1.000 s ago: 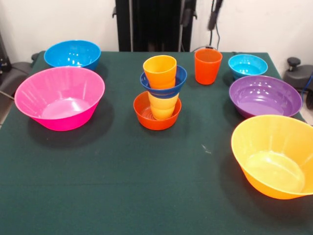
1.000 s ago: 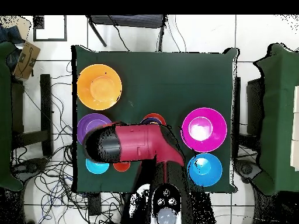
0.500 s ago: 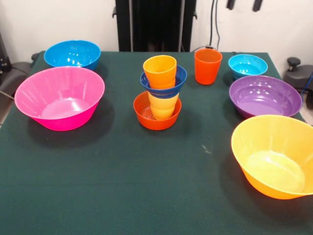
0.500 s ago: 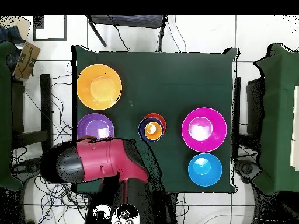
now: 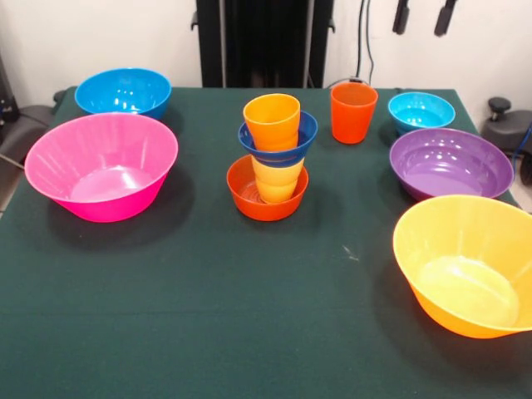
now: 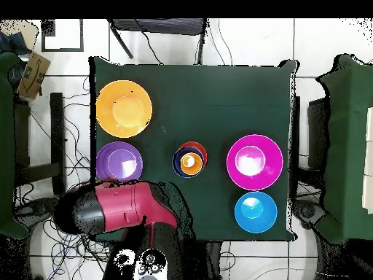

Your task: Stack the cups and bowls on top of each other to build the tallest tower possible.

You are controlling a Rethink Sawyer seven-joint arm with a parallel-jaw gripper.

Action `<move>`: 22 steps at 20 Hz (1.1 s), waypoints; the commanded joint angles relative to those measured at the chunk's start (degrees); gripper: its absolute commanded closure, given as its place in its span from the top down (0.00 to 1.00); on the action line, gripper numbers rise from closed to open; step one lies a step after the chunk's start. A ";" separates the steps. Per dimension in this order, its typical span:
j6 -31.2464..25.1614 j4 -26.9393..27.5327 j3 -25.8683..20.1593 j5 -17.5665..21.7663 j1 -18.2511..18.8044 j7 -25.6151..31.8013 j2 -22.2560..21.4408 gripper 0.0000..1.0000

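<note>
The tower [image 5: 274, 158] stands mid-table: a small orange-red bowl [image 5: 249, 198] at the base, then a yellow cup [image 5: 277, 179], a dark blue bowl [image 5: 283, 143] and a light orange cup [image 5: 272, 120] on top. In the overhead view the tower [image 6: 189, 160] shows from above. A red-orange cup [image 5: 353, 112] and a small cyan bowl [image 5: 421, 110] stand apart behind it to the right. My gripper [image 5: 423, 17] hangs high above the cyan bowl, open and empty, with only its two dark fingers [image 5: 401, 17] showing. In the overhead view my arm [image 6: 120, 208] hides that cup and bowl.
A purple bowl [image 5: 450, 162] and a large yellow-orange bowl [image 5: 465, 262] line the right side. On the left sit a large pink bowl [image 5: 101, 165] and a medium blue bowl [image 5: 123, 91]. Overhead shows the yellow-orange bowl [image 6: 124, 108], purple bowl [image 6: 119, 162], pink bowl [image 6: 254, 162] and blue bowl [image 6: 256, 212].
My arm swung away from above the tower toward the cyan bowl's side. The fingers shifted right in the front view and slightly up. No cup or bowl moved.
</note>
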State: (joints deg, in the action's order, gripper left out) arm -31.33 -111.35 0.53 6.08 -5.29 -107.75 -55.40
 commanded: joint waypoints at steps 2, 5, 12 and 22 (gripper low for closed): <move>8.91 -3.50 1.09 0.54 -3.49 -13.62 9.22 1.00; 9.82 -2.93 1.50 0.17 -3.84 -13.42 10.51 1.00; 12.88 0.73 3.38 -0.63 -6.90 -15.80 16.33 1.00; 18.56 2.62 4.92 -1.46 -9.06 -17.43 22.67 1.00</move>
State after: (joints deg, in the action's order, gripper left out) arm -17.49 -111.54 6.84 5.99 -13.76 -115.05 -37.49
